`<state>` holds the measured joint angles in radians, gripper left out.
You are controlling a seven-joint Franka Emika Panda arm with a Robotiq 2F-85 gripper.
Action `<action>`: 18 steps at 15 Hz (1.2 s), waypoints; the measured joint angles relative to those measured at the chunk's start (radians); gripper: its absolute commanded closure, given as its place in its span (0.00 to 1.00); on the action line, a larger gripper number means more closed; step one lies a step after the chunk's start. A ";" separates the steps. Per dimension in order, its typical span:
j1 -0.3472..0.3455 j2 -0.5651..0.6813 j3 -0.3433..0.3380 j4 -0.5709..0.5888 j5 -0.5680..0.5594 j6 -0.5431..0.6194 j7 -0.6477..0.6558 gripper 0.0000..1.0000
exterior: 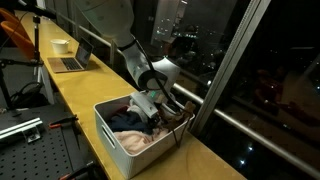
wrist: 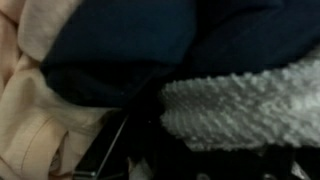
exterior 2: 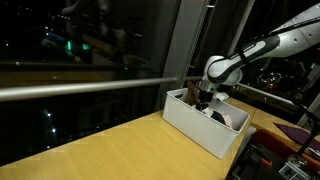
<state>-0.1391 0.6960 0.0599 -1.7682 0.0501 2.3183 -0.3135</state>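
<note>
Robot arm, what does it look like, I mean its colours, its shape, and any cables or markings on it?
The arm is white, built of rounded tubular segments with dark bands at the joints. Its wrist housing is a pale, bulbous block. The gripper at the end is black and boxy. Some lettering and a dark cable along the arm can be made out in these dim views.

The frame is filled by crumpled fabric, seen blurred and very close. A dark navy cloth (wrist: 150, 50) is spread across the top, touched by a pale peach cloth (wrist: 35, 115) at the left and a white nubbly textile (wrist: 245, 110) at the right.
</note>
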 measured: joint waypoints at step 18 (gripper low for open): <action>0.287 -0.512 0.033 0.027 -0.227 -0.394 0.436 1.00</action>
<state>0.1479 0.1844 0.0930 -1.7416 -0.1765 1.9240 0.1221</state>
